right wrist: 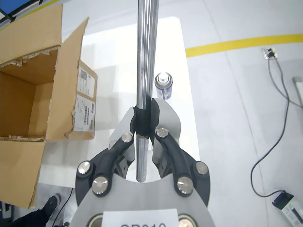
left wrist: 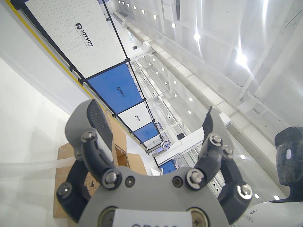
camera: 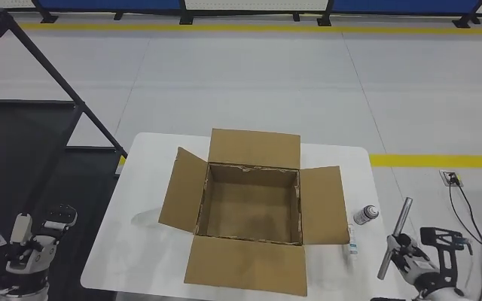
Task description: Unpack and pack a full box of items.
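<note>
Box [camera: 254, 148] sits open-flapped mid-tabletop [camera: 143, 226]. Right pincer [right wrist: 144, 116] is clamped on a metal rod [right wrist: 146, 36] near a spray can [right wrist: 163, 83]. Left pincer [left wrist: 151, 108] gapes wide, holding nothing, off the tabletop's left side.

Grey pincer [left wrist: 151, 121], black ribbed pads [left wrist: 99, 121], silver screws [left wrist: 111, 178]

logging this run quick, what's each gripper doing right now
Left gripper: open, holding nothing.
Right gripper: closed on a metal rod.
</note>
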